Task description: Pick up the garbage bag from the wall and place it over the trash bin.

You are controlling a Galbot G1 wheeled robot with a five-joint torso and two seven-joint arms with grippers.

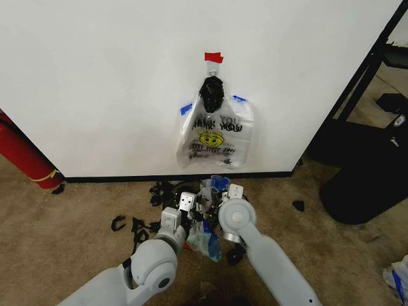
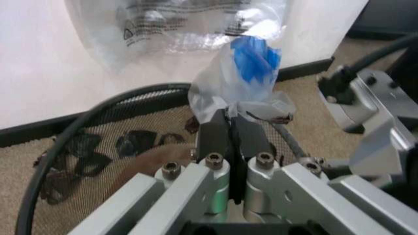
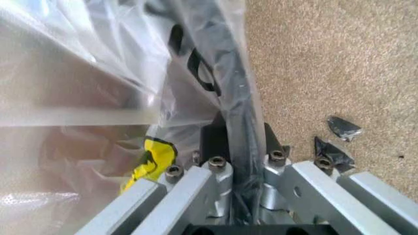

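Note:
The garbage bag is bunched between my two grippers, low in front of the wall. My left gripper is shut on a twisted, blue-trimmed part of the bag, above the dark round rim of the trash bin. My right gripper is shut on the clear plastic with the bin's black rim running between its fingers; a yellow print shows beside it. In the head view the arms and bag hide most of the bin.
A bunch of like bags hangs on the wall under a black clip and red tape. A long red cylinder leans at left. Black scraps litter the carpet. A black stand base sits at right.

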